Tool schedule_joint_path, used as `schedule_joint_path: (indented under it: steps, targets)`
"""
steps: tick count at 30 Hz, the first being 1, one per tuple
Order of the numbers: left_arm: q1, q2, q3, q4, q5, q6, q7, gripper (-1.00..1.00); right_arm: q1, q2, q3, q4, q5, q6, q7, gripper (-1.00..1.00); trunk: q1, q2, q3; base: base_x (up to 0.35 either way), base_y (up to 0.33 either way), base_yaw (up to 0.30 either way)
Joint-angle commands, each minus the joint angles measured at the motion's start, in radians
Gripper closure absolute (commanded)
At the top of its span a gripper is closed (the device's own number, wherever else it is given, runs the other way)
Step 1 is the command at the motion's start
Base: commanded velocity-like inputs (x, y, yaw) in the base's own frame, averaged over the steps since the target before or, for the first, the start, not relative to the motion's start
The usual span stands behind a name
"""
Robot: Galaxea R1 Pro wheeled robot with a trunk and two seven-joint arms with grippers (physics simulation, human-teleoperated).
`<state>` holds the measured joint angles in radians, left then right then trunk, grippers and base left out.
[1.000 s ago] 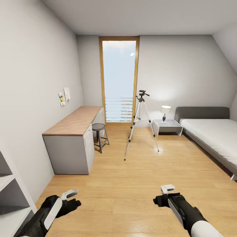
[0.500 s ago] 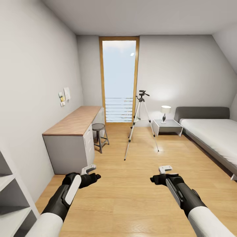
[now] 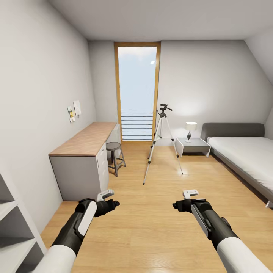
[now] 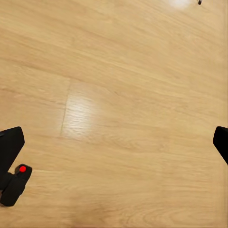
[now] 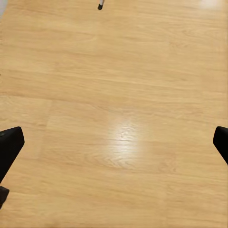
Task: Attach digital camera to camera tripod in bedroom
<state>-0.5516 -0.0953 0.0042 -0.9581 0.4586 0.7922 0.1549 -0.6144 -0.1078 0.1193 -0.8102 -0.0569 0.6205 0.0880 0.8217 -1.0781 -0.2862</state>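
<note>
The camera tripod (image 3: pixel 162 144) stands on its silver legs on the light wood floor before the window, its black head (image 3: pixel 163 110) bare. My left gripper (image 3: pixel 110 203) and right gripper (image 3: pixel 177 206) hover low over the floor, well short of the tripod. Both are open and hold nothing. In the left wrist view the left gripper (image 4: pixel 114 142) looks down on bare boards. There a small black part of the gripper with a red dot shows by one finger (image 4: pixel 9 147). In the right wrist view the right gripper (image 5: pixel 114 142) hangs over the floor, with a tripod foot (image 5: pixel 100 5) beyond.
A long wood-topped desk (image 3: pixel 87 140) runs along the left wall, with a round metal stool (image 3: pixel 115 151) beside it. A grey bed (image 3: pixel 246 151) and a nightstand (image 3: pixel 193 146) with a lamp (image 3: pixel 190 129) stand at the right. White shelves (image 3: pixel 11 227) are at my near left.
Both arms have risen and reached forward since a second ago, the left one much more. In the last half second the left gripper edged slightly to the right. The room has not shifted.
</note>
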Motion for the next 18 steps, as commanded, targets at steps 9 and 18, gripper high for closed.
schedule_joint_path:
  steps: [9, 18]
  targets:
    - [-0.001, -0.003, -0.001, -0.002, 0.011, 0.007, 0.034, -1.0, 0.0, -0.001, 0.006, -0.003, 0.0, 0.007, 0.003, -1.0, 0.012, -0.022, -0.011, 0.0, 0.0, 0.0]
    - [-0.001, 0.004, 0.0, -0.002, 0.018, 0.016, 0.036, -1.0, 0.002, -0.002, 0.008, -0.003, -0.003, 0.049, 0.006, -1.0, 0.046, -0.085, -0.039, 0.0, 0.0, 0.0]
